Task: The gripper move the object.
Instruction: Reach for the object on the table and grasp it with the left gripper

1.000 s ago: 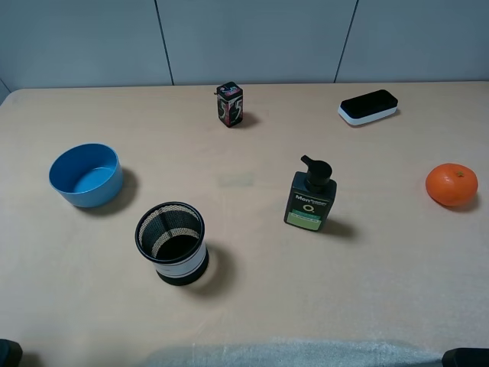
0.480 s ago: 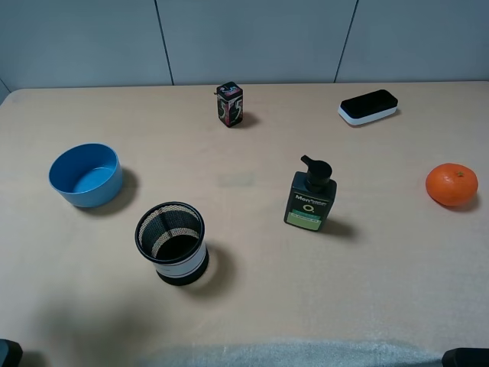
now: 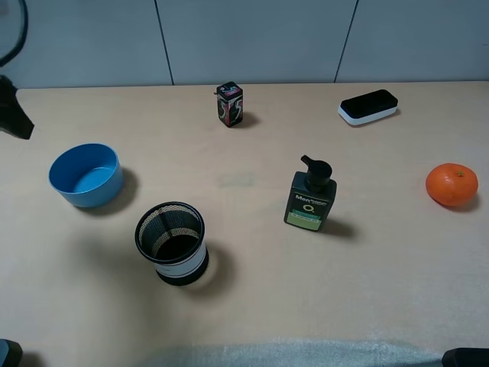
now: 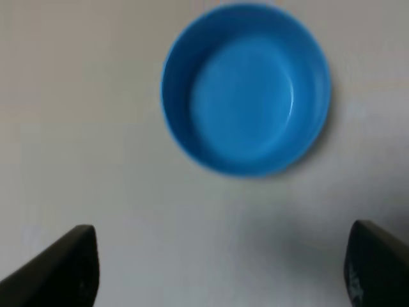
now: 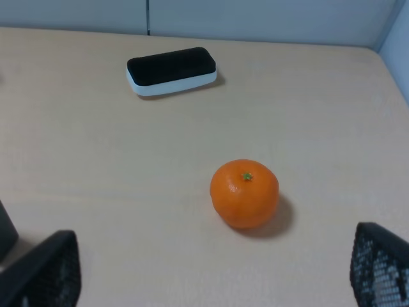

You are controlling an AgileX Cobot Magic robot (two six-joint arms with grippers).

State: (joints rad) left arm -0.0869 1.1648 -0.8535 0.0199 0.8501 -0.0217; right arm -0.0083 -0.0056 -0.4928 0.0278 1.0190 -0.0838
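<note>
The blue bowl (image 3: 85,174) stands upright and empty at the left of the table, and it also shows from above in the left wrist view (image 4: 246,88). Part of my left arm (image 3: 14,113) shows as a dark shape at the far left edge, beyond the bowl. My left gripper (image 4: 220,259) is open and empty, hovering above the table beside the bowl, not touching it. My right gripper (image 5: 214,268) is open and empty, with its dark fingers spread wide and the orange ahead of it.
A black mesh cup with a white band (image 3: 172,242) stands near the bowl. A dark pump bottle (image 3: 310,195) stands mid-table. An orange (image 3: 451,184) is at the right. A black-and-white eraser (image 3: 368,106) and a small box (image 3: 229,104) sit at the back.
My left arm has come into the exterior high view at the far left edge, above the bowl. Its shadow now falls on the table by the mesh cup. No object has moved.
</note>
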